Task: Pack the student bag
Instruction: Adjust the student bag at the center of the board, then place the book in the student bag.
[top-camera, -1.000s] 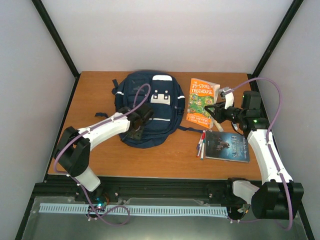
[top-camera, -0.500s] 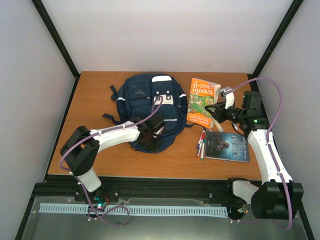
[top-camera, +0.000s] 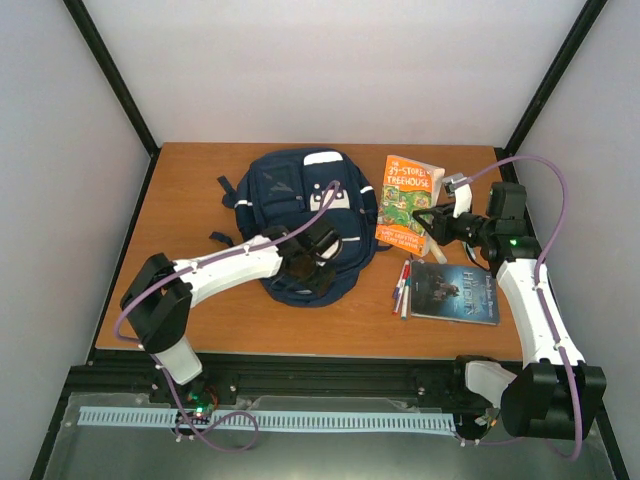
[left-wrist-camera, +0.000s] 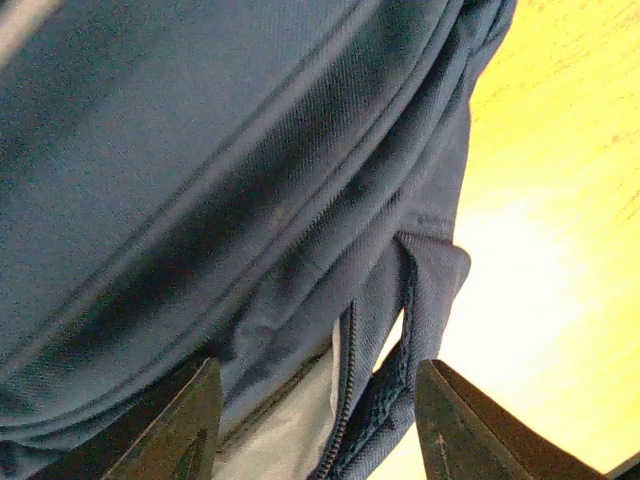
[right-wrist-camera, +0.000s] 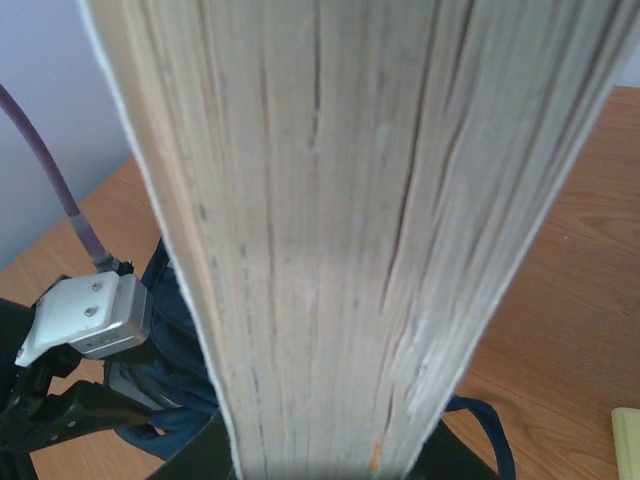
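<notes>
The student bag (top-camera: 290, 195), navy with white trim, lies flat on the table's middle. My left gripper (top-camera: 318, 255) is at its near right edge. In the left wrist view the bag's fabric (left-wrist-camera: 200, 200), its zipper (left-wrist-camera: 345, 400) and grey lining fill the space between the two fingers, and my left gripper (left-wrist-camera: 315, 420) is still part open at that edge. My right gripper (top-camera: 428, 222) is shut on the near corner of an orange paperback (top-camera: 405, 195), right of the bag. The book's page edges (right-wrist-camera: 340, 230) fill the right wrist view and hide most of the fingers.
A dark-covered book (top-camera: 455, 292) lies at the front right on the wooden table (top-camera: 190, 200). A few pens (top-camera: 403, 285) lie just left of it. A bag strap (right-wrist-camera: 490, 440) trails on the wood towards the orange book. Dark frame posts stand at the table's corners.
My left gripper moved right along the bag's near edge and its jaws narrowed onto the fabric. The bag shifted and bunched slightly rightward. The right arm and book stayed put.
</notes>
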